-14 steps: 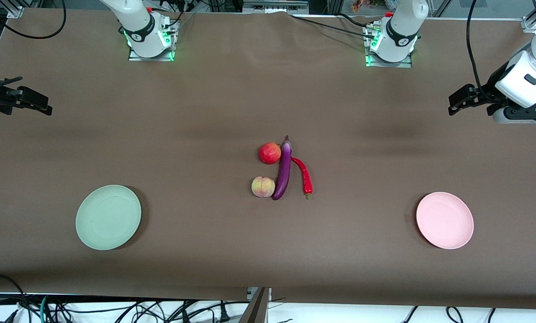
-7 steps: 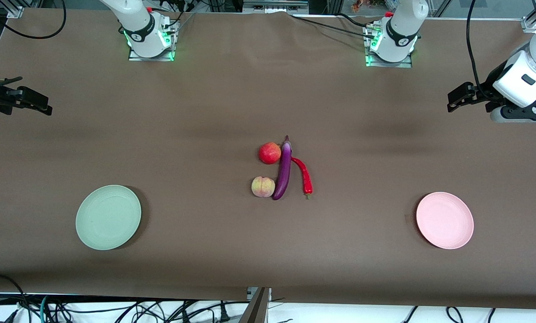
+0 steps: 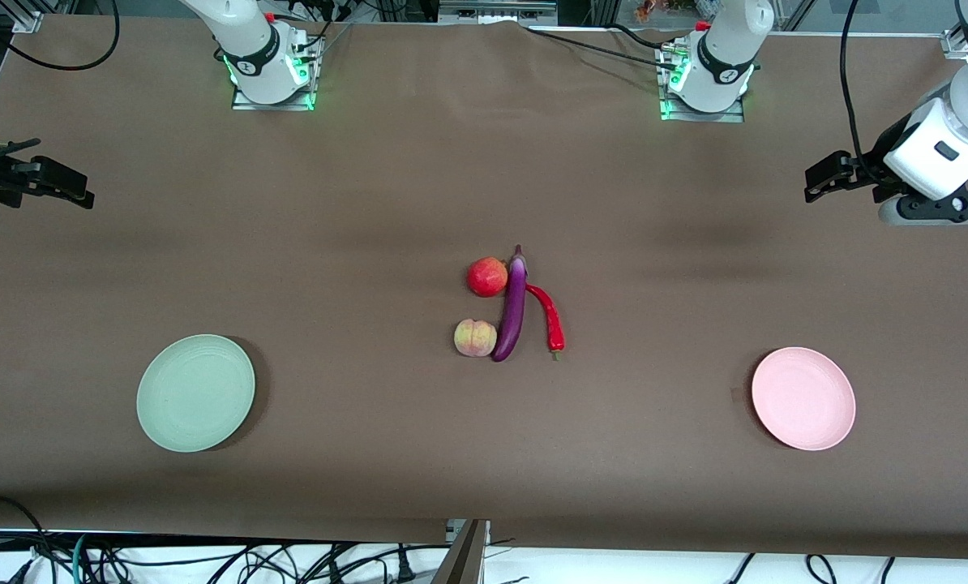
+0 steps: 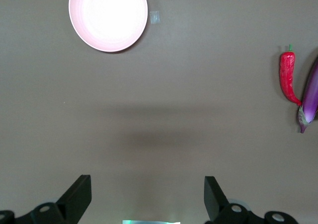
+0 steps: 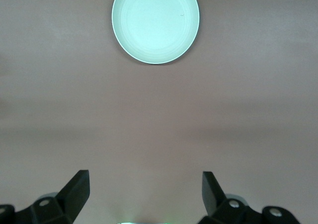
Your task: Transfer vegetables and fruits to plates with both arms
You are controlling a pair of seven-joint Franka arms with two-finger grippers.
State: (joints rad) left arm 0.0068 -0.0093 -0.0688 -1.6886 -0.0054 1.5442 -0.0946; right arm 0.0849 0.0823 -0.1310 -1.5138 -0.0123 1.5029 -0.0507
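Note:
The purple eggplant (image 3: 511,308) lies at the table's middle. The red apple-like fruit (image 3: 486,276) and the peach (image 3: 475,337) touch it on the right arm's side. The red chili (image 3: 549,316) lies on its left arm's side. The green plate (image 3: 195,392) sits toward the right arm's end, the pink plate (image 3: 803,398) toward the left arm's end; both are empty. My left gripper (image 3: 816,174) hangs open and empty over bare table at the left arm's end; its wrist view shows the gripper (image 4: 147,196), the pink plate (image 4: 108,16), chili (image 4: 286,77) and eggplant (image 4: 310,102). My right gripper (image 3: 79,195) is open and empty at the right arm's end, with the green plate (image 5: 155,23) in its wrist view.
The two arm bases (image 3: 269,69) (image 3: 707,77) stand at the table's edge farthest from the front camera. A small pale mark (image 3: 734,395) lies beside the pink plate. Cables (image 3: 208,560) hang below the table's near edge.
The left arm has shifted slightly toward the table's middle and the bases' edge. The right arm and the produce have not moved.

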